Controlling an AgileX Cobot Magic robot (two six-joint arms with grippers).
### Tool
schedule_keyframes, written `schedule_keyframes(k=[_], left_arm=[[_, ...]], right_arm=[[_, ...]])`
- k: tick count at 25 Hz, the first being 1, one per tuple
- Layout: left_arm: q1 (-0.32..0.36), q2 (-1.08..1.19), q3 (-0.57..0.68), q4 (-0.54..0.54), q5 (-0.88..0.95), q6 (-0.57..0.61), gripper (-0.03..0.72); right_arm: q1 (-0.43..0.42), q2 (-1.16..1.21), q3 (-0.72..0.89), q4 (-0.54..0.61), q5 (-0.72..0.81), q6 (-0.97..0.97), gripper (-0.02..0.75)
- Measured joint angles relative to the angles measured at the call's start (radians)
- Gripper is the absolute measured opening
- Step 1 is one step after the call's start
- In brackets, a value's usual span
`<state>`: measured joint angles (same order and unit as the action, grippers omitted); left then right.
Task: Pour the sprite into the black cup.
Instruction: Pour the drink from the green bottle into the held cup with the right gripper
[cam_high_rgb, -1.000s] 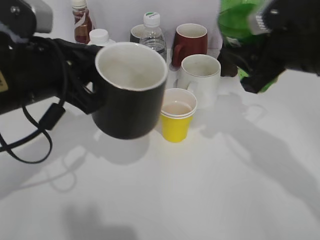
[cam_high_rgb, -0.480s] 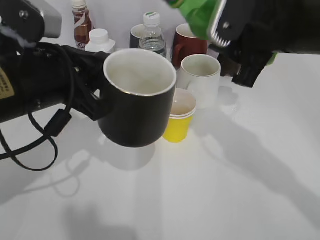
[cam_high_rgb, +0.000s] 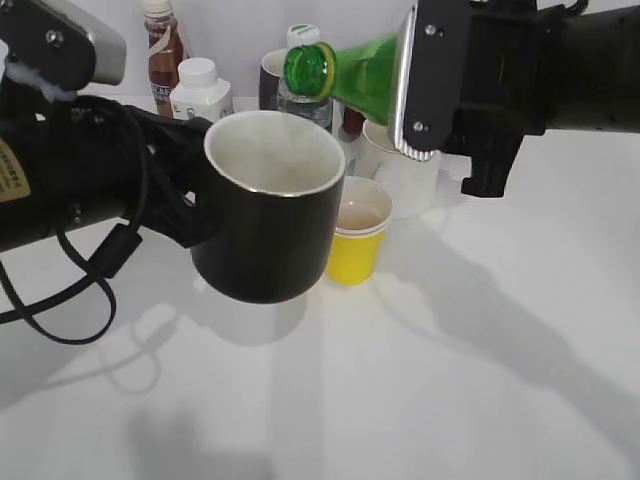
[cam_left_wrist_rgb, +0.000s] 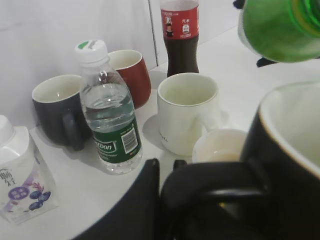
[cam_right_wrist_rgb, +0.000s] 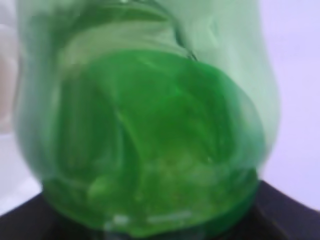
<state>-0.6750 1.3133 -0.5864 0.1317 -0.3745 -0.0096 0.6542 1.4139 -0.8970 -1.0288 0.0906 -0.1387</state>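
My left gripper (cam_high_rgb: 190, 215) is shut on the handle of the black cup (cam_high_rgb: 265, 225) and holds it above the table, mouth up, white inside. In the left wrist view the cup (cam_left_wrist_rgb: 295, 165) fills the lower right and my fingers (cam_left_wrist_rgb: 162, 172) clamp its handle. My right gripper (cam_high_rgb: 440, 85) is shut on the sprite (cam_high_rgb: 350, 72), a green bottle tipped on its side, its open neck pointing left just over the cup's far rim. The bottle's neck shows at the top right of the left wrist view (cam_left_wrist_rgb: 280, 27). It fills the right wrist view (cam_right_wrist_rgb: 150, 130), blurred.
On the table behind the cup stand a yellow paper cup (cam_high_rgb: 357, 235), a white mug (cam_high_rgb: 405, 170), a dark red mug (cam_left_wrist_rgb: 131, 75), a narrower dark mug (cam_left_wrist_rgb: 57, 107), a clear water bottle (cam_left_wrist_rgb: 107, 115), a cola bottle (cam_left_wrist_rgb: 180, 35) and a white carton (cam_left_wrist_rgb: 20, 175).
My right gripper has swung the sprite left and tipped it from raised at the upper right to nearly horizontal, neck over the cup. The black cup shifted slightly right.
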Motion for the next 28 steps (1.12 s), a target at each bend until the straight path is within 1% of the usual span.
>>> schedule_keyframes(k=[7,15,22,28], left_arm=[[0.000,0.000,0.000,-0.011,0.007,0.000,0.052],[0.000,0.000,0.000,-0.012,0.011,0.000,0.052],[0.000,0.002,0.000,-0.012,0.015,0.000,0.051],[0.000,0.011,0.000,-0.012,0.015,0.000,0.051]], right_arm=[[0.000,0.000,0.000,-0.139,0.001,-0.001,0.430],[0.000,0.000,-0.002,-0.228,0.030,-0.003,0.430],[0.000,0.000,-0.002,-0.271,0.040,-0.003,0.430],[0.000,0.000,-0.003,-0.279,0.040,-0.003,0.430]])
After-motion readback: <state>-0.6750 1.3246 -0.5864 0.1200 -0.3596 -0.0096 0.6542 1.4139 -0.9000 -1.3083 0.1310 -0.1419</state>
